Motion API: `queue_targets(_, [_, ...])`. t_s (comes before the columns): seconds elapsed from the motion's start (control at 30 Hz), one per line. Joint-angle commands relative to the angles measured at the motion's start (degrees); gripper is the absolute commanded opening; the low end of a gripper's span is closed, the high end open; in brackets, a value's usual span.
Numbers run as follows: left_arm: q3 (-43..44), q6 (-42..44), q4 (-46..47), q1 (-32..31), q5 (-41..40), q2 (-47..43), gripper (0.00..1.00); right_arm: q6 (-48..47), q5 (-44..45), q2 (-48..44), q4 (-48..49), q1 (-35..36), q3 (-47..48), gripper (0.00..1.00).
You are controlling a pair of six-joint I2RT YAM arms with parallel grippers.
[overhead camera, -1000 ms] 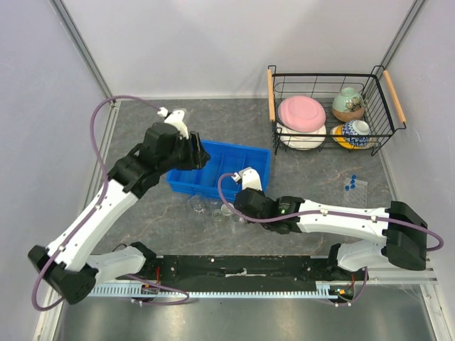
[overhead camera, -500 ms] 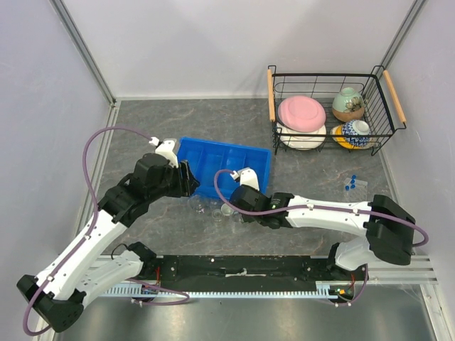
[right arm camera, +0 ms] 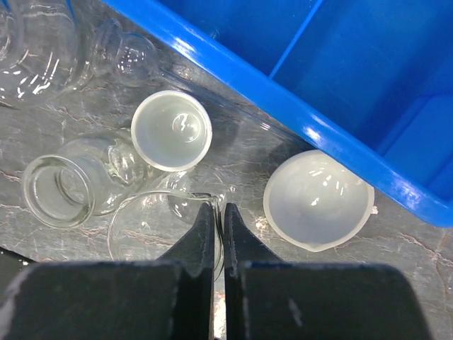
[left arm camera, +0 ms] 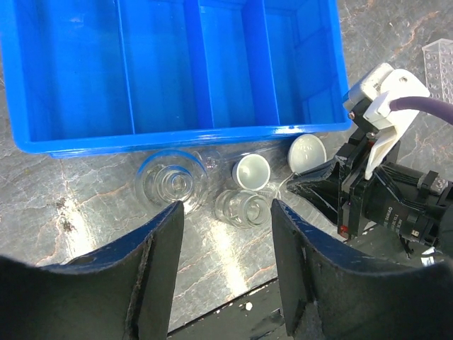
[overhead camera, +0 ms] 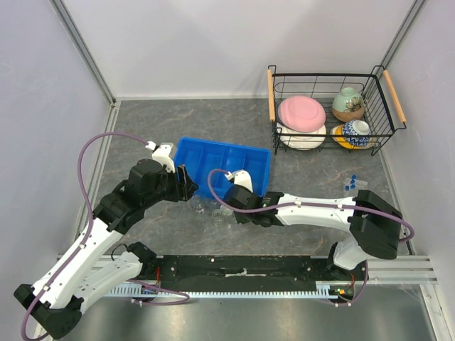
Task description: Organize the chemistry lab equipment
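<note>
Right gripper (right arm camera: 218, 212) pinching the rim of a clear beaker (right arm camera: 148, 225) at lower centre of frame, left gripper (left arm camera: 226, 211) hovering spread over a small glass vessel (left arm camera: 242, 207), blue tray (left arm camera: 177, 139) lying just above

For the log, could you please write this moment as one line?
left hand open above glassware | right hand shut on beaker rim | white dishes beside blue bin

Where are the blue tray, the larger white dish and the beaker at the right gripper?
blue tray (left arm camera: 163, 64): left wrist view, on its bare floor.
larger white dish (right arm camera: 317, 200): right wrist view, on its inner hollow.
beaker (right arm camera: 152, 230): right wrist view, on its clear bottom.
</note>
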Motion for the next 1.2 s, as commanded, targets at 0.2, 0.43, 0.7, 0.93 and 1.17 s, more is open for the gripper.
queue_targets(0.2, [-0.9,2.8,2.5,-0.1,0.9,-1.2,0.6,0.3,1.0,-1.4,-6.7,0.1,8.2,0.0])
queue_targets(0.43, [-1.3,2.7,3.0,-0.1,2.2,-1.6,0.61,-1.1,4.3,-8.8,-16.6,0.2,14.8,0.0])
queue_targets(0.7, [-1.7,2.7,3.2,-0.1,2.5,-1.8,0.61,-4.1,10.4,-7.7,-20.4,-3.3,23.6,0.0])
queue_targets(0.93, [-2.1,2.6,3.4,-0.1,2.5,-2.1,0.61,-7.3,6.2,-3.2,-14.5,-14.8,24.4,0.0])
queue_targets(1.17, [-2.4,2.2,3.4,-0.1,2.8,-2.4,0.61,-9.7,3.0,2.6,-11.7,-22.0,27.3,0.0])
